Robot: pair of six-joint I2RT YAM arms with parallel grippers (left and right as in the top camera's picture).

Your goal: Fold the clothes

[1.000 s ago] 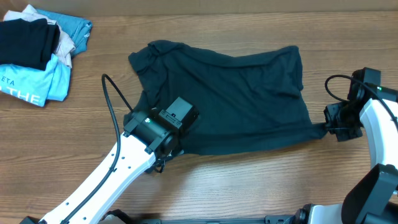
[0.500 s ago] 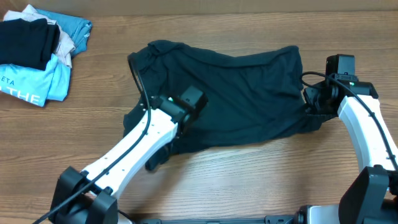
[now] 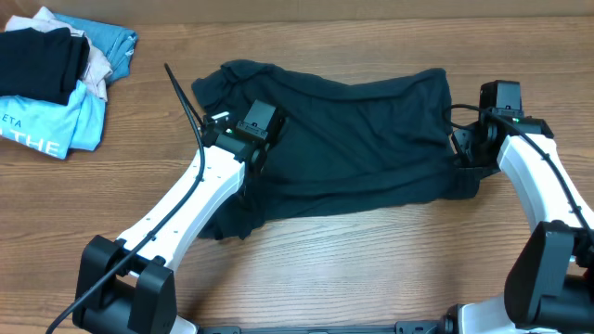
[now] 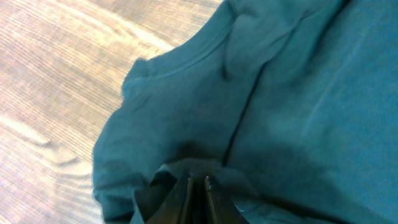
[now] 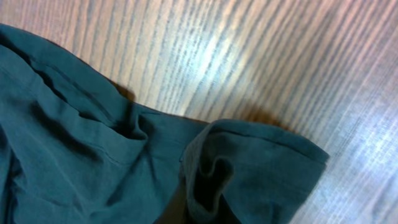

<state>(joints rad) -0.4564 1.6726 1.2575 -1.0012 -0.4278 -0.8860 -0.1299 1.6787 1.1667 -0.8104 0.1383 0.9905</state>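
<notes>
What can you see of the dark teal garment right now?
The garment is one soft, dark navy-teal piece, limp and wrinkled, lying spread across the wooden table. A stitched hem shows at its upper left. The left gripper pinches a bunch of cloth near its left side; the right gripper holds its right edge, which curls over in a loop. No lettering shows.

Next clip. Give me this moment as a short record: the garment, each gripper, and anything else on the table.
item: dark teal garment, spread out wrinkled at mid-table, fold not finished
left gripper: fingers nearly together, pinching a bunched fold at the garment's left side
right gripper: shut at the garment's right edge, with cloth gathered up at it
other items: pile of clothes at the far left corner, apart from the garment
surface: wooden table
</notes>
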